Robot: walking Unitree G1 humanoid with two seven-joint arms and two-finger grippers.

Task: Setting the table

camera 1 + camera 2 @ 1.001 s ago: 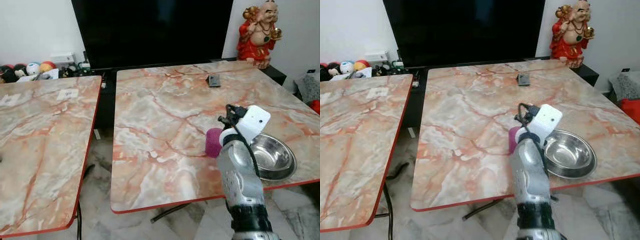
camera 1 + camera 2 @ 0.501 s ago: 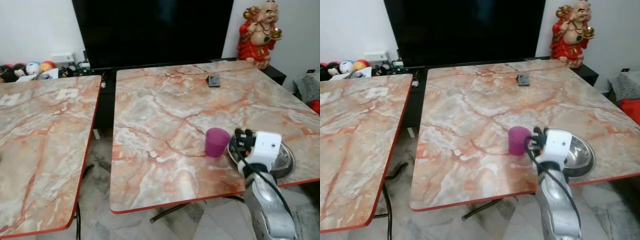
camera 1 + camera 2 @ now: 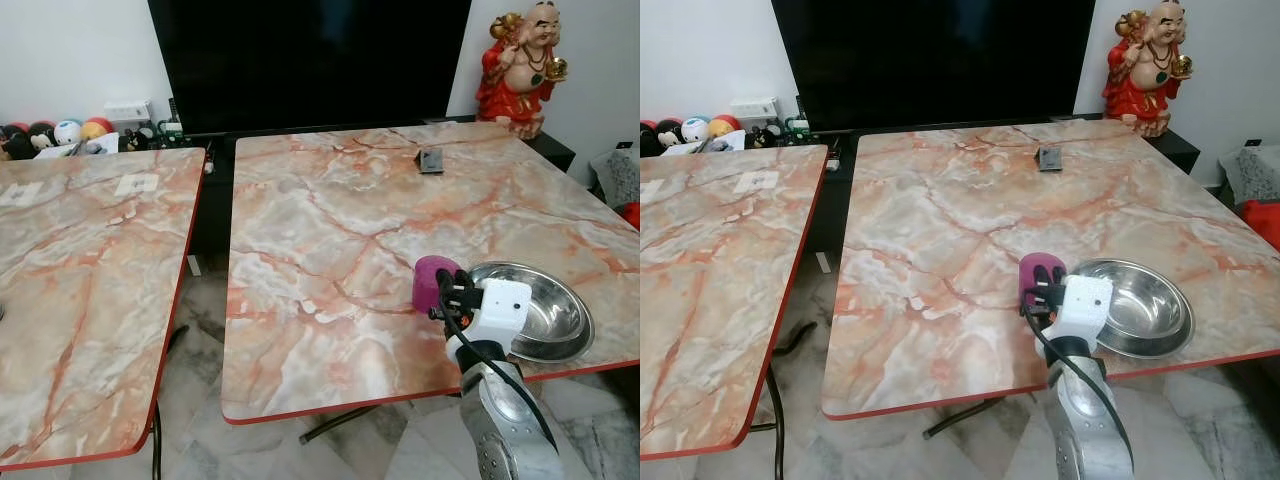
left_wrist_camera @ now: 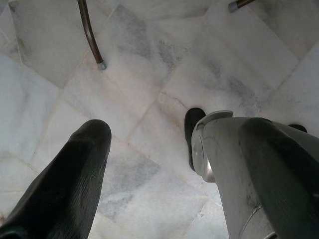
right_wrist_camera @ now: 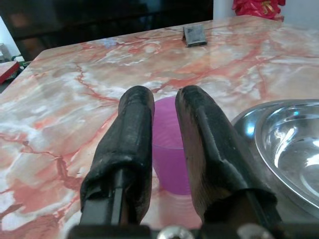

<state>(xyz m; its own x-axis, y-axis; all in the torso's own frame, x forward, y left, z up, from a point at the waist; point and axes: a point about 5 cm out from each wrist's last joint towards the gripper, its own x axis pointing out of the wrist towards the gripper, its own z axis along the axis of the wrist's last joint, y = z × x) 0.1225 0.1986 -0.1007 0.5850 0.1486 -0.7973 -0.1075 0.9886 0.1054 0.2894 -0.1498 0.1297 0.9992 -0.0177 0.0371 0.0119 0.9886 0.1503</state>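
Observation:
A purple cup (image 3: 432,276) stands upright on the marble table (image 3: 320,250) near its front right. A steel bowl (image 3: 560,300) sits just to its right, close to the front edge. My right gripper (image 3: 447,293) is low over the table, right in front of the cup on the near side. In the right wrist view its fingers (image 5: 134,129) stand partly open with a clear gap between them, nothing held. The cup (image 5: 167,149) rises just beyond them and the bowl (image 5: 289,144) lies beside it. My left gripper (image 4: 174,149) hangs open over the tiled floor.
A small dark device (image 3: 428,160) lies at the table's far side. A red statue (image 3: 522,65) and a black TV (image 3: 310,60) stand behind. A second marble table (image 3: 80,270) is at the left, with a narrow floor gap (image 3: 205,300) between the two.
My right arm first swung from over the cup rightward to the bowl, leaving the cup standing free. It has now come back left and sits just before the cup.

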